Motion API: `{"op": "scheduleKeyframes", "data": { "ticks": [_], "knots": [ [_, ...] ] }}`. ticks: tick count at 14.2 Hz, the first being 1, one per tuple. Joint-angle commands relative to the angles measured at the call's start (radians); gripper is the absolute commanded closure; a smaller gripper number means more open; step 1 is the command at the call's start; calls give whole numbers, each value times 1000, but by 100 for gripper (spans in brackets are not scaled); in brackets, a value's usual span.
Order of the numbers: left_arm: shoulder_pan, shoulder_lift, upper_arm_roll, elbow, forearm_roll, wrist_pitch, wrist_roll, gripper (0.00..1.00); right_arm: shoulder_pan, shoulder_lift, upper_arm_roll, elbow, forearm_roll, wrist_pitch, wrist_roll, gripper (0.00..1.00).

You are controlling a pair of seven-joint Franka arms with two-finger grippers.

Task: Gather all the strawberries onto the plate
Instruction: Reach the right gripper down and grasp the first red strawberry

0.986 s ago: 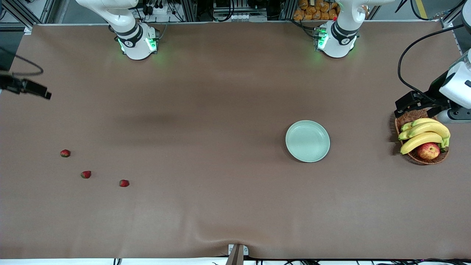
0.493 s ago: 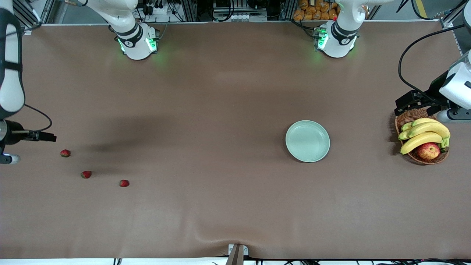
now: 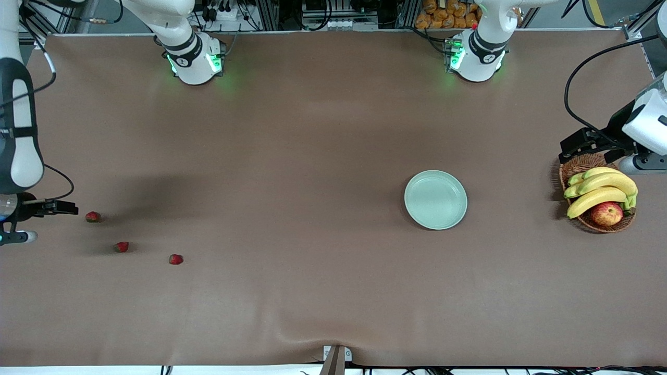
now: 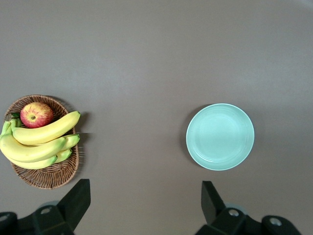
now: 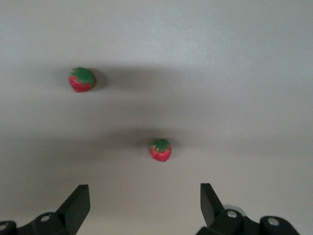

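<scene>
Fingers on both your grippers are spread wide with nothing between them. Your right gripper [image 5: 142, 208] is up over the right arm's end of the table [image 3: 312, 156], beside the strawberries. In the front view much of the arm shows along the edge, its dark tip just beside the first strawberry [image 3: 93, 216] and apart from it. Second strawberry [image 3: 121, 247] lies nearer the front camera. Third strawberry [image 3: 176, 259] lies nearer still, and more toward the table's middle. All three sit on bare table, apart from each other, and well apart from the plate [image 3: 435, 200]. Right wrist view shows two berries below the spread fingers [image 5: 78, 203], red with green caps; neither touches a finger. Which two they are, you cannot tell for sure.

Your left gripper [image 4: 144, 208] waits over the left arm's end, above the basket [image 3: 573, 169]. Its wrist view shows the plate [image 4: 220, 136] with nothing in it. Basket [image 4: 49, 171] holds bananas [image 4: 39, 142] and an apple [image 4: 35, 114], well apart from the plate, toward the left arm's end.
</scene>
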Motion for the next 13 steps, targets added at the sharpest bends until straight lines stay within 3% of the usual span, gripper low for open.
{"op": "scheduleKeyframes", "data": {
  "ticks": [1,8,13],
  "knots": [
    [4,5,-12,15,9,-18,-9,0,-32,26,19,-11,-17,36,-30,0],
    [-1,8,-12,14,9,-18,-15,0,-60,46,21,-157,-14,295,-29,0],
    [-10,13,-12,14,9,-18,-12,0,-87,80,25,-180,-2,341,-29,0]
  ]
}}
